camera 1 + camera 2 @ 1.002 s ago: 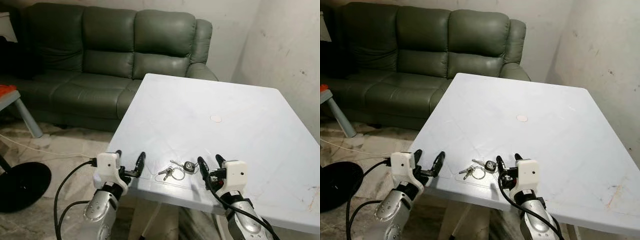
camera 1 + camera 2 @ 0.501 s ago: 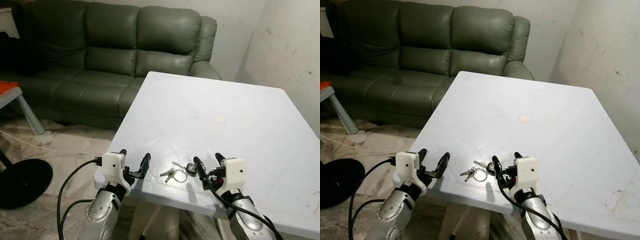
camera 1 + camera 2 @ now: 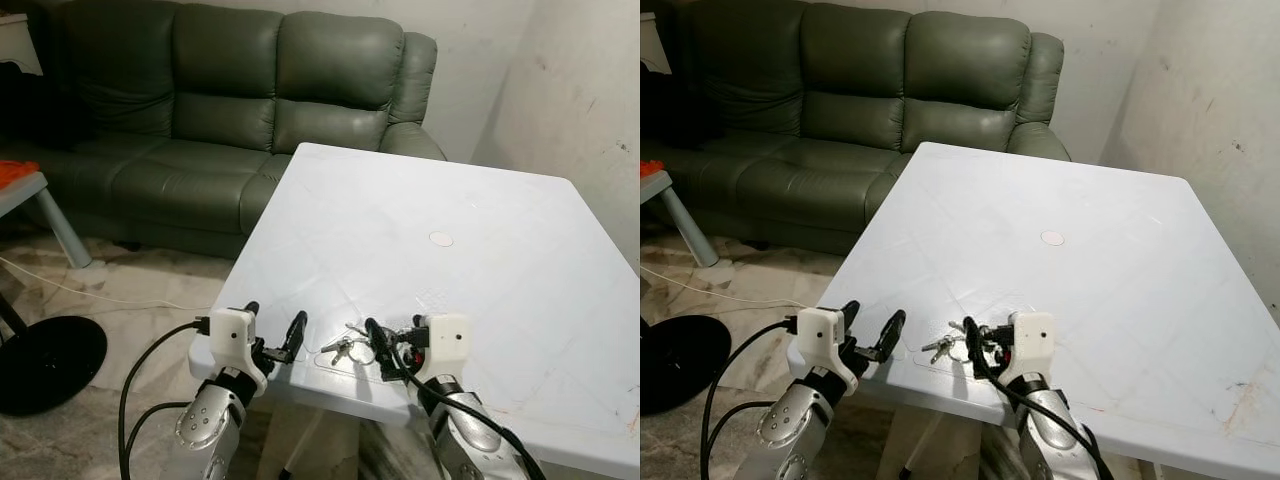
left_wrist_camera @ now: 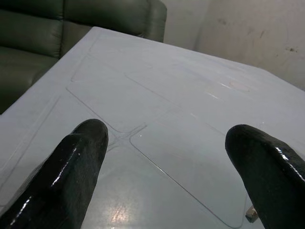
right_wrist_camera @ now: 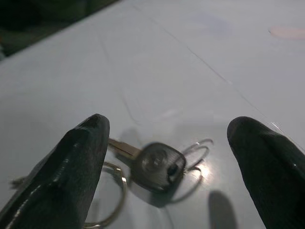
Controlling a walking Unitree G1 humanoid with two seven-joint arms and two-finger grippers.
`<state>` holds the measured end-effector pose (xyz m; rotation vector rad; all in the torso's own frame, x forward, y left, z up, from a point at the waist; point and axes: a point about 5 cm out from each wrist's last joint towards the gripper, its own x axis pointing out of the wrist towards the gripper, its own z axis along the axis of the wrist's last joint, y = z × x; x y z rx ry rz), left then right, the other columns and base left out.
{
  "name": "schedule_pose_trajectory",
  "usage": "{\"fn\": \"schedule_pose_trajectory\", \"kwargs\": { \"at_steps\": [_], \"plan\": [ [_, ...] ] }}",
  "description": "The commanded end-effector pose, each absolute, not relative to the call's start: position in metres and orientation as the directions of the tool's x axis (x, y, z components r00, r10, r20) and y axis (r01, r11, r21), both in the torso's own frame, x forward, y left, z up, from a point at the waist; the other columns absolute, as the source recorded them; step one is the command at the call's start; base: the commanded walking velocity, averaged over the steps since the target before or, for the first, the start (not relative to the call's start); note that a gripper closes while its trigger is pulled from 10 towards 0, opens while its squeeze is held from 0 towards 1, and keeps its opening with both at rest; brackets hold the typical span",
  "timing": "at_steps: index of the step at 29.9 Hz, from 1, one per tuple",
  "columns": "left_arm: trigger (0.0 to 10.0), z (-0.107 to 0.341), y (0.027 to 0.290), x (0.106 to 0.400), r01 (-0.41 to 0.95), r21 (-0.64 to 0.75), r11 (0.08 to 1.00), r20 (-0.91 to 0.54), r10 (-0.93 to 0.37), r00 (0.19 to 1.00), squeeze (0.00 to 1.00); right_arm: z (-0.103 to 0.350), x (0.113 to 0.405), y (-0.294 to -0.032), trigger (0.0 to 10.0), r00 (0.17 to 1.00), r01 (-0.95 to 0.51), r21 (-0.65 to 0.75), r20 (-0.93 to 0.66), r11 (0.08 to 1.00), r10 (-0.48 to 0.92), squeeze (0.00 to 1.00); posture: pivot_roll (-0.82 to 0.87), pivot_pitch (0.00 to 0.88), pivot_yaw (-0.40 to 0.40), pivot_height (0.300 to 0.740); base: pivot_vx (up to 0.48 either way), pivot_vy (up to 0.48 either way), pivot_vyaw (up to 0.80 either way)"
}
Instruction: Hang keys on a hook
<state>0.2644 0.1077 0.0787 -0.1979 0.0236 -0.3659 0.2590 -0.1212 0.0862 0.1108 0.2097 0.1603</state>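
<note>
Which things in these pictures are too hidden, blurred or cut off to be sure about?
- Bunch of metal keys with black fob: blurred in the right wrist view; the right gripper partly covers it in the eye views, so contact is uncertain.
- Number of keys: too small to count.
- Orange object: cut by the left eye view's edge.
- Left gripper: open at the white plastic table edge.

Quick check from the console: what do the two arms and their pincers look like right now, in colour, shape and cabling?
Both arms are silver metal. Each ends in a white boxy wrist block bearing two long, glossy black rounded fingers. The left pincer has thick black cables looping down from its block beside the forearm. The right pincer has black cables running along its arm and a small dark dot on the side of its white block.
</note>
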Motion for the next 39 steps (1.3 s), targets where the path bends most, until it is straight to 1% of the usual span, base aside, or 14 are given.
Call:
{"fn": "schedule_pose_trajectory", "kwargs": {
  "at_steps": [1, 13, 14, 15, 16, 17, 18, 19, 24, 28, 29, 30, 31, 39],
  "plan": [
    [10.0, 0.083, 0.106, 0.263, 0.359, -0.184, 0.915, 0.029, -0.36, 0.933, 0.0, 0.09, 0.261, -0.124, 10.0, 0.969, -0.109, 0.11, -0.209, 0.988, 0.13, 0.0, -0.01, 0.01, -0.07, 0.74, 0.0, 0.0, 0.0],
    [10.0, 0.082, 0.106, 0.261, 0.356, -0.188, 0.916, 0.027, -0.357, 0.934, 0.0, 0.091, 0.263, -0.121, 10.0, 0.966, -0.011, 0.11, -0.257, 0.994, 0.04, 0.0, -0.01, 0.014, -0.074, 0.74, 0.0, 0.0, 0.0],
    [10.0, 0.082, 0.106, 0.261, 0.356, -0.187, 0.915, 0.028, -0.357, 0.934, 0.0, 0.091, 0.263, -0.121, 8.3, 0.966, -0.005, 0.11, -0.257, 0.994, 0.033, 0.0, -0.01, 0.015, -0.074, 0.74, 0.0, 0.0, 0.0],
    [10.0, 0.082, 0.106, 0.261, 0.356, -0.187, 0.916, 0.028, -0.358, 0.933, 0.0, 0.091, 0.263, -0.121, 8.3, 0.966, 0.001, 0.11, -0.257, 0.994, 0.027, 0.0, -0.01, 0.015, -0.074, 0.74, 0.0, 0.0, 0.0],
    [10.0, 0.083, 0.106, 0.261, 0.356, -0.186, 0.916, 0.028, -0.357, 0.933, 0.0, 0.091, 0.263, -0.12, 5.8, 0.964, 0.002, 0.113, -0.265, 0.994, 0.028, 0.0, -0.01, 0.017, -0.073, 0.74, 0.0, 0.0, 0.0],
    [10.0, 0.083, 0.106, 0.261, 0.356, -0.186, 0.916, 0.028, -0.357, 0.934, 0.0, 0.092, 0.262, -0.12, 2.2, 0.965, 0.005, 0.11, -0.26, 0.994, 0.024, 0.0, -0.01, 0.017, -0.073, 0.74, 0.0, 0.0, 0.0],
    [10.0, 0.083, 0.107, 0.261, 0.354, -0.185, 0.917, 0.029, -0.355, 0.934, 0.0, 0.092, 0.262, -0.12, 0.5, 0.966, 0.008, 0.102, -0.258, 0.995, 0.019, 0.0, -0.01, 0.019, -0.073, 0.74, 0.0, 0.0, 0.0],
    [10.0, 0.083, 0.107, 0.26, 0.354, -0.185, 0.917, 0.029, -0.355, 0.935, 0.0, 0.093, 0.261, -0.12, 0.0, 0.966, 0.01, 0.104, -0.256, 0.995, 0.017, 0.0, -0.01, 0.019, -0.073, 0.74, 0.0, 0.0, 0.0],
    [10.0, 0.083, 0.108, 0.26, 0.351, -0.181, 0.919, 0.028, -0.352, 0.935, 0.0, 0.093, 0.26, -0.121, 0.0, 0.967, 0.013, 0.097, -0.255, 0.995, 0.013, 0.0, -0.01, 0.019, -0.073, 0.74, 0.0, 0.0, 0.0],
    [10.0, 0.083, 0.108, 0.26, 0.347, -0.177, 0.921, 0.027, -0.348, 0.937, 0.0, 0.094, 0.257, -0.118, 0.0, 0.966, -0.017, 0.113, -0.254, 0.993, 0.045, 0.0, -0.01, 0.025, -0.073, 0.74, 0.0, 0.0, 0.0],
    [10.0, 0.083, 0.109, 0.26, 0.346, -0.178, 0.921, 0.028, -0.347, 0.937, 0.0, 0.092, 0.257, -0.117, 2.2, 0.96, -0.027, 0.132, -0.273, 0.991, 0.062, 0.0, 0.0, 0.027, -0.072, 0.74, 0.0, 0.0, 0.0],
    [10.0, 0.084, 0.109, 0.26, 0.346, -0.179, 0.921, 0.028, -0.347, 0.937, 0.0, 0.092, 0.257, -0.116, 2.2, 0.958, -0.031, 0.137, -0.277, 0.99, 0.068, 0.0, 0.0, 0.027, -0.072, 0.74, 0.0, 0.0, 0.0],
    [10.0, 0.083, 0.109, 0.26, 0.346, -0.177, 0.921, 0.027, -0.347, 0.938, 0.0, 0.091, 0.257, -0.115, 10.0, 0.955, -0.042, 0.139, -0.286, 0.989, 0.08, 0.0, 0.0, 0.027, -0.072, 0.74, 0.0, 0.0, 0.0],
    [10.0, 0.084, 0.109, 0.26, 0.344, -0.174, 0.923, 0.027, -0.345, 0.938, 0.0, 0.091, 0.258, -0.114, 10.0, 0.95, -0.048, 0.14, -0.301, 0.989, 0.088, 0.0, 0.0, 0.026, -0.072, 0.74, 0.0, 0.0, 0.0]
  ]
}}
